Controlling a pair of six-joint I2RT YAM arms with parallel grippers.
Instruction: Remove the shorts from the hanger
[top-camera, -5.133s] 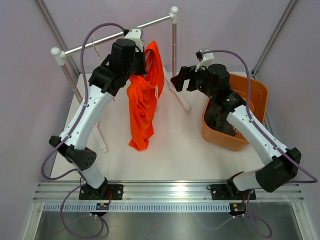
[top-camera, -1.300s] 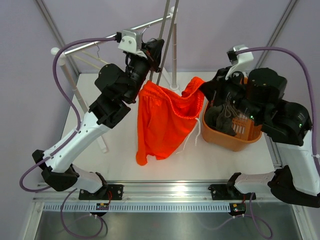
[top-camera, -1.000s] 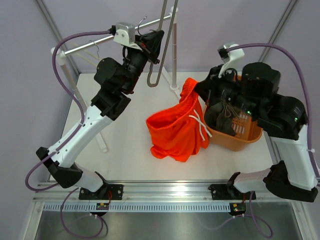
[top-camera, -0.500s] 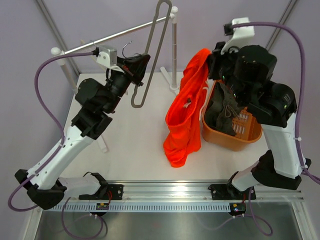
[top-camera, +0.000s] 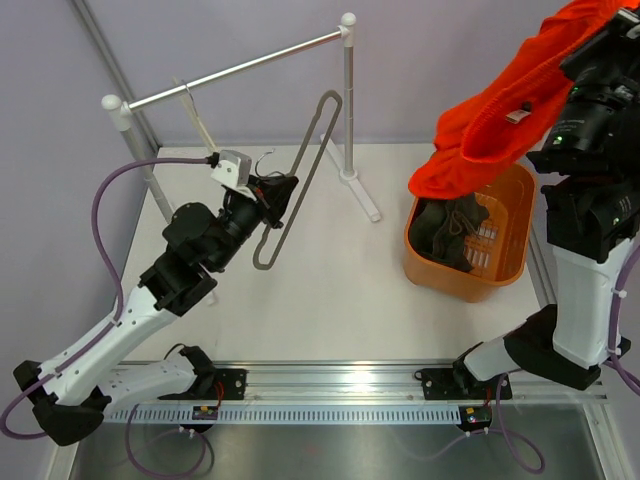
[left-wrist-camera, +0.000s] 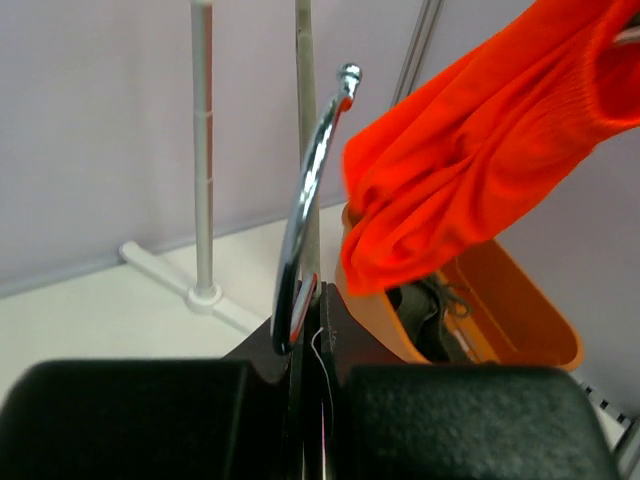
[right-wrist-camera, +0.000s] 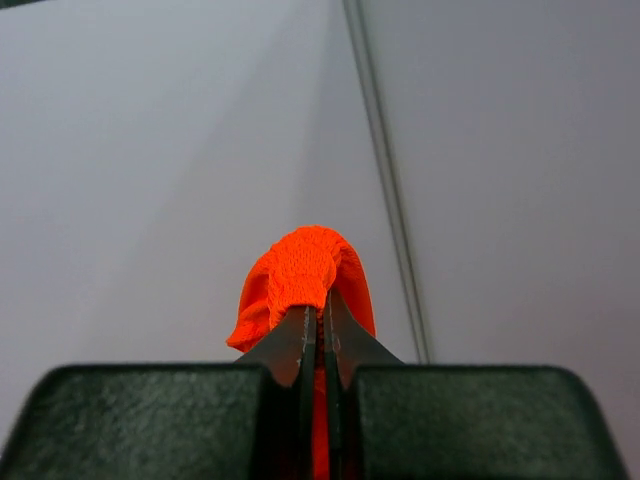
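- Where the left arm reaches in over the table (top-camera: 330, 310), the clothes rail (top-camera: 240, 68) crosses behind it on white uprights, one leaning post just beside the arm's cable.
- The left gripper (top-camera: 275, 190) is clamped tight on the hanger (top-camera: 330, 93). The left wrist view shows the jaws pressed together on the base of its metal hook (left-wrist-camera: 305, 190).
- The hanger is tilted, seen nearly edge-on. Its top end is close to the rail's right upright, and its low end hangs above the table.
- It carries no fabric.
- Bare table runs from the hanger across to the basket (top-camera: 445, 278), with only the rail's foot at the back.
- The basket sits at the table's right edge back from the right arm's base, with dark clothing (top-camera: 450, 225) in it.
- The shorts (top-camera: 500, 120) hang high at far right, well apart from the hanger. Their lowest fold is above the basket's back-left rim, and their top runs out of the top view.
- The right gripper (right-wrist-camera: 318, 322) is pinched closed on a fold of the shorts, up by the enclosure wall.
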